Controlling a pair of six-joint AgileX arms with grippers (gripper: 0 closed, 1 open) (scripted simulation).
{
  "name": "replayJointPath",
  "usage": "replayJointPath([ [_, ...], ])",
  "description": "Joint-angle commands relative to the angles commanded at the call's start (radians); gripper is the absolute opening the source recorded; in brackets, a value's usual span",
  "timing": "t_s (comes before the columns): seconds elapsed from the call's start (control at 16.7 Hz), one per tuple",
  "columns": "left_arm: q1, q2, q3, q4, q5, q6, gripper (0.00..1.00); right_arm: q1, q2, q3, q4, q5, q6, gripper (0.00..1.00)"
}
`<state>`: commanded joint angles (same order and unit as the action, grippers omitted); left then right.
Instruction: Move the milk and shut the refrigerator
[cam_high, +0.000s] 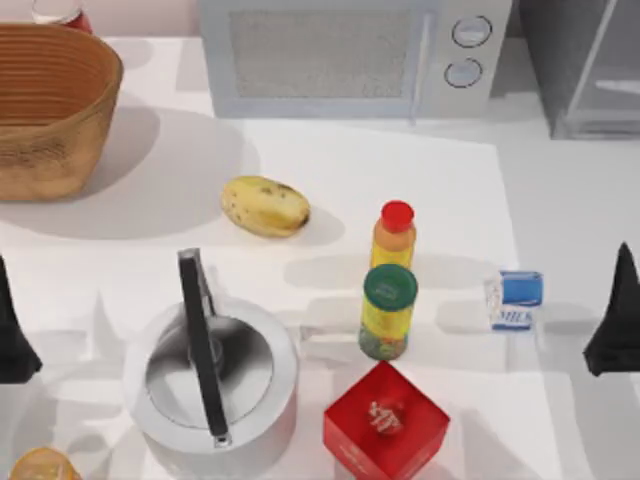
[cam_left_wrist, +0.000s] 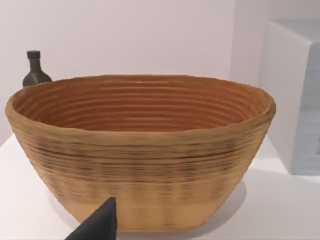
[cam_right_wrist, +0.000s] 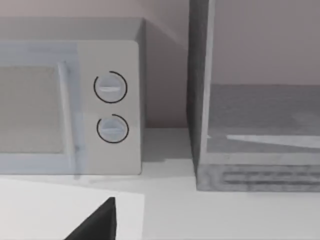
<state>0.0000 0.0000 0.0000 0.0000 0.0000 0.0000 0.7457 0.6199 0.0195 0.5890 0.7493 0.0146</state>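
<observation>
In the top view, the milk (cam_high: 516, 300) stands on the white counter (cam_high: 420, 160) at the right of the frame, just right of the green-lidded yellow jar (cam_high: 388, 312) and the red-capped yellow bottle (cam_high: 394, 236), untouched. The refrigerator (cam_high: 580, 65) fills the upper right corner, its thin framed see-through door (cam_high: 590, 62) swung outward, so it looks open. The white microwave (cam_high: 350, 55) sits at top centre, a wicker basket (cam_high: 50, 105) at upper left, a yellow fruit in the middle, a steel kettle (cam_high: 210, 375) at lower left and a red box (cam_high: 385, 425) at bottom centre. The left hand (cam_high: 12, 330) rests at the left edge and the right hand (cam_high: 618, 325) at the right edge, near the milk but apart from it. Whether either is apart or together cannot be told.

In the left wrist view, the basket (cam_left_wrist: 140, 150) stands close ahead with a dark bottle (cam_left_wrist: 35, 70) behind it.

In the right wrist view, the microwave's two dials (cam_right_wrist: 111, 107) sit at centre left, and the refrigerator (cam_right_wrist: 255, 130) stands open beside it at the right.

By this showing nothing is done yet: the milk is still to be grasped and moved, presumably into the refrigerator, and the door still to be shut.
</observation>
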Motion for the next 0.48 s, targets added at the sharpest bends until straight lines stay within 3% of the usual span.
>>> replayJointPath([
  [0.24, 0.0, 0.0, 0.0, 0.0, 0.0, 0.0, 1.0, 0.154, 0.128, 0.004, 0.121, 0.154, 0.003, 1.0],
  [0.48, 0.0, 0.0, 0.0, 0.0, 0.0, 0.0, 1.0, 0.178, 0.148, 0.005, 0.141, 0.179, 0.003, 1.0],
])
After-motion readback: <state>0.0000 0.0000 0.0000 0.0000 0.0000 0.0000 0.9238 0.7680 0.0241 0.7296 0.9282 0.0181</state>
